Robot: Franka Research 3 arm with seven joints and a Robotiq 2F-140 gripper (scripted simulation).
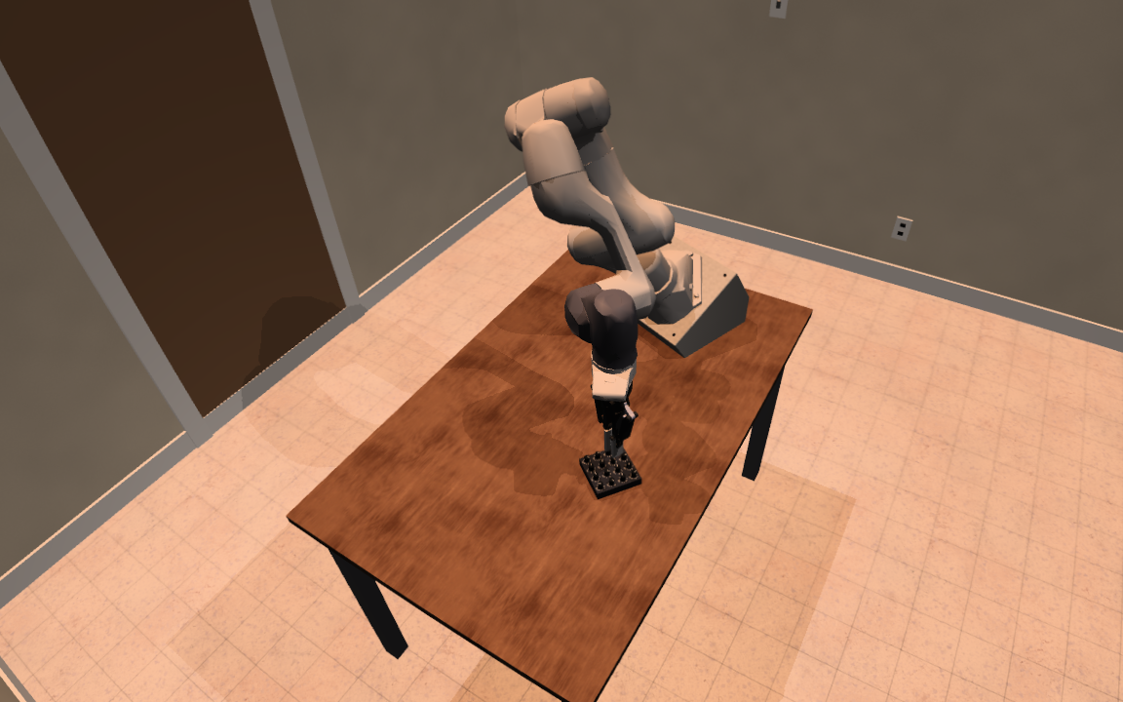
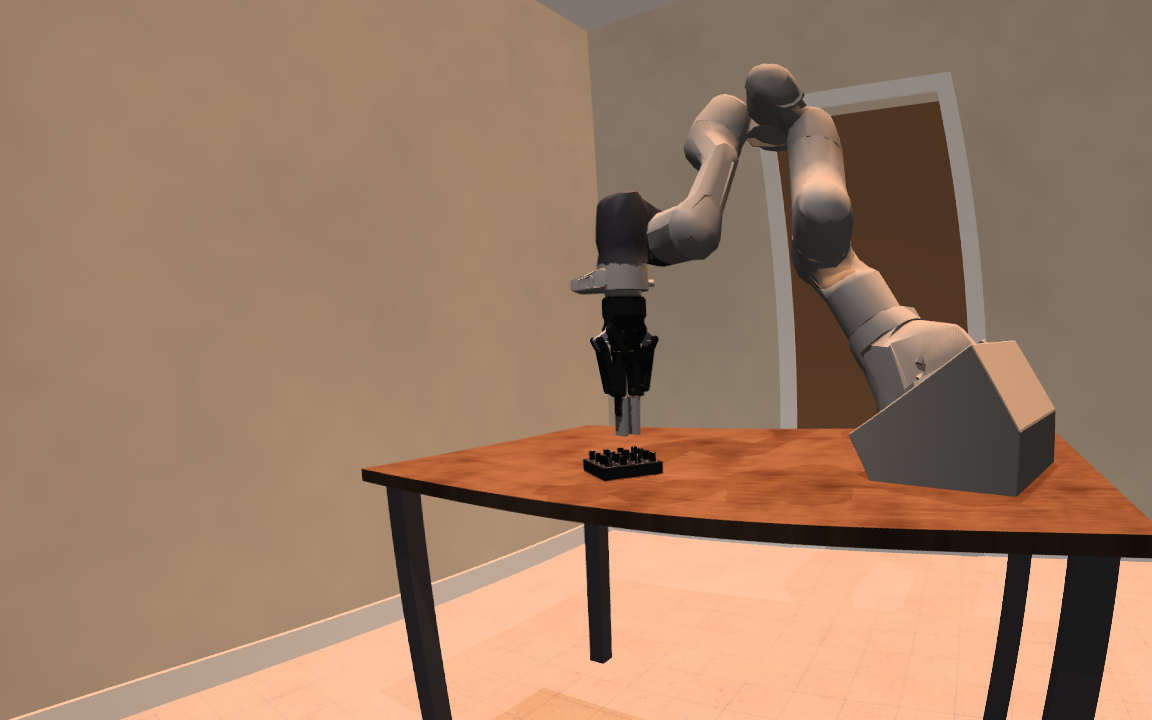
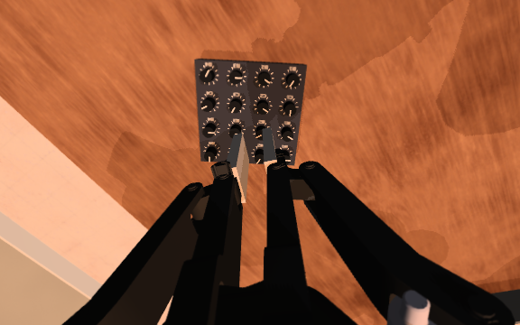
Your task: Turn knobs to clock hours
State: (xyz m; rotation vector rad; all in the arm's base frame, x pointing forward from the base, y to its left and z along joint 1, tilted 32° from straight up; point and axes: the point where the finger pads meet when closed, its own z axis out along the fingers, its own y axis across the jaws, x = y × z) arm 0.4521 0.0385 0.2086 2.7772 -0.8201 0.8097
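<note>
The black knob box (image 1: 617, 490) (image 2: 620, 471) (image 3: 249, 92) stands on its feet on the wooden table (image 1: 478, 524) (image 2: 768, 483). In the wrist view its printed names sit above each knob, so the front is toward the top of that view and row A is the bottom row. My gripper (image 1: 610, 450) (image 2: 626, 431) (image 3: 255, 144) points straight down and hangs a little above the knobs, clear of them, over the two rear rows near knob B2 (image 3: 260, 130). Its fingers stand a narrow gap apart with nothing between them. Knob C1 (image 3: 289, 107) shows at the right of the second row from the top.
The robot's grey base (image 1: 705, 314) (image 2: 956, 429) stands at the far end of the table. The box lies near the table's right edge in the top view. A brown door (image 1: 155, 175) is in the wall behind.
</note>
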